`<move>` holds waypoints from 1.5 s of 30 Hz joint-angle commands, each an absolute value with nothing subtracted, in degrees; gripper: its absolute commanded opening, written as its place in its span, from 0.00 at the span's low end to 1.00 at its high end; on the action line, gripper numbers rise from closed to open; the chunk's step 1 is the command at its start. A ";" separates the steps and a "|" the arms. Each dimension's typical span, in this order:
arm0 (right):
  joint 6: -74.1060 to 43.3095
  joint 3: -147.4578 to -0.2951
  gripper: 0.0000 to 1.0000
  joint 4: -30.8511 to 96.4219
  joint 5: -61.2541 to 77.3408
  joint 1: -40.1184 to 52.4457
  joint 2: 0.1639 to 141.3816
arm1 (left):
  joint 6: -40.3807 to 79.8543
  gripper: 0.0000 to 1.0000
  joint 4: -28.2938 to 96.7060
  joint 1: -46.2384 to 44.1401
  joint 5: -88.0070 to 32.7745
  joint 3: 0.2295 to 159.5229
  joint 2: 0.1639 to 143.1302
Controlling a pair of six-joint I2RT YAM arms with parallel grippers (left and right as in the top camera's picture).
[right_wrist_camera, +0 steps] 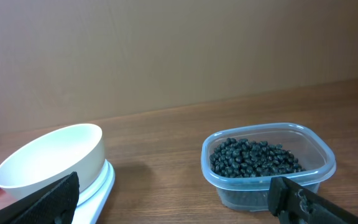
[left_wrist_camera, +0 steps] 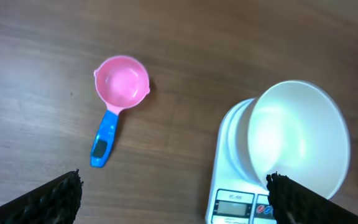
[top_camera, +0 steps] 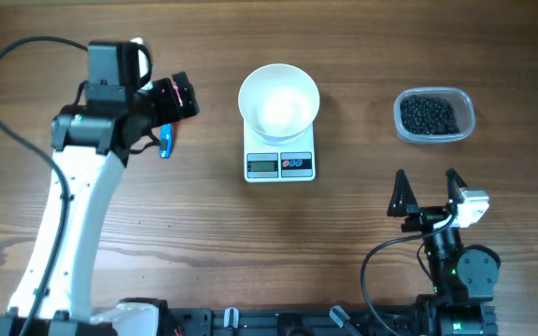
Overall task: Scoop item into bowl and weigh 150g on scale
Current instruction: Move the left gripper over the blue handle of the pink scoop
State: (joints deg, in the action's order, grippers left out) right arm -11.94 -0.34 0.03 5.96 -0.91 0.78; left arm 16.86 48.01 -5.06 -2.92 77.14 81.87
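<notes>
left of the scale lies a pink scoop.

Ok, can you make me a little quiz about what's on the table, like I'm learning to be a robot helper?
1. True or false: the bowl sits on top of the scale.
2. Where are the black beans? A) in the bowl B) in the clear tub C) spilled on the scale
3. Fill in: the pink scoop has a ____ handle.

Key: 1 true; 2 B; 3 blue.
</notes>
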 commanded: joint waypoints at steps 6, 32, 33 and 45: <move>-12.16 -0.32 1.00 -0.16 5.21 -0.86 0.43 | 16.80 1.00 54.54 -4.69 -3.49 77.73 89.86; -12.14 -0.32 1.00 -0.19 5.21 -0.86 0.43 | 16.99 1.00 52.80 -4.71 -3.29 77.69 104.92; -12.16 -0.32 0.99 -0.19 5.21 -0.86 0.43 | 16.99 1.00 52.51 -4.71 -3.29 77.67 105.03; -12.14 -0.32 1.00 -0.16 5.21 -0.86 0.43 | 17.21 1.00 49.08 -4.71 -1.41 77.60 105.03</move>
